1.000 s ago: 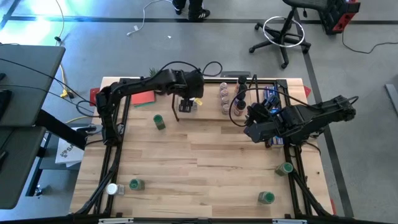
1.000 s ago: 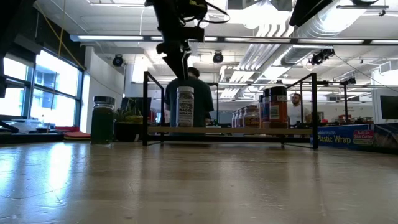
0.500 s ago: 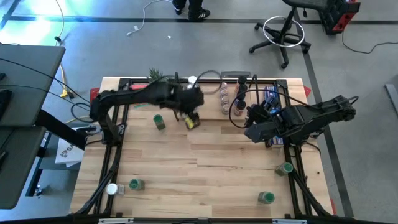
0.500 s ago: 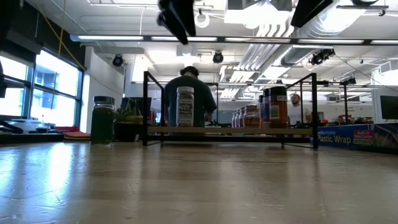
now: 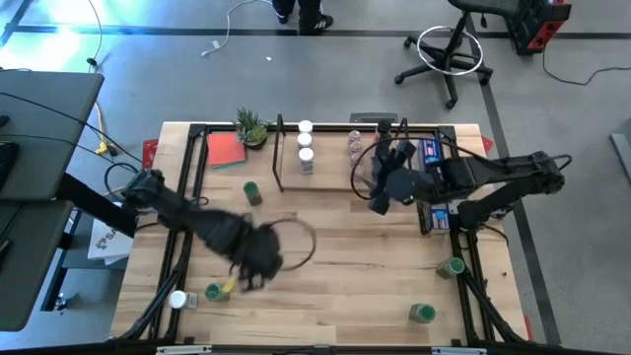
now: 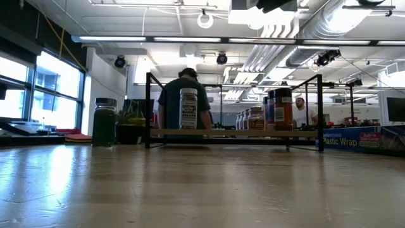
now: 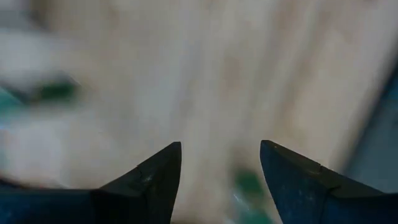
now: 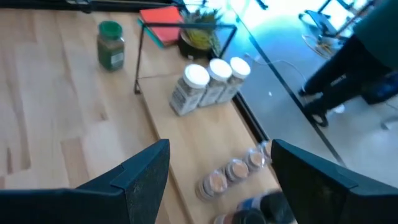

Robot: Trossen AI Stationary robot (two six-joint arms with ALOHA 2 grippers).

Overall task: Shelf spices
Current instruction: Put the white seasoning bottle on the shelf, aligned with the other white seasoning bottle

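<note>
i count three white-capped spice jars (image 5: 305,145) standing in a row on the low light-wood shelf with the thin black metal frame (image 5: 330,177), near its end by the small green potted plant (image 5: 250,127). all three are upright, long axes vertical, and the row runs across the shelf's depth. further along the shelf sits a second cluster of brownish-topped jars (image 5: 355,148); i make out about three from the right wrist view but cannot count them for sure. off the shelf, on the bare wooden tabletop (image 5: 365,266), i count four green-lidded jars: one just beside the shelf's plant end (image 5: 252,192), one near the front left corner (image 5: 214,292), one at the front right (image 5: 424,313) and one by the right edge (image 5: 452,266). a single white-topped jar (image 5: 177,299) stands just beside the front-left green one. all look upright from above.

my left arm stretches diagonally from its base toward the front of the table, and the left gripper (image 5: 235,284) hovers near the front-left green jar, its fingers (image 7: 149,180) apart with nothing between them. the right arm reaches in from the right side, and the right gripper (image 5: 378,202) sits over the shelf's front edge near the brownish cluster, its fingers (image 8: 140,174) spread wide and empty.

a red flat pad (image 5: 226,152) lies beside the plant. in the low view two people stand behind the shelf.
</note>
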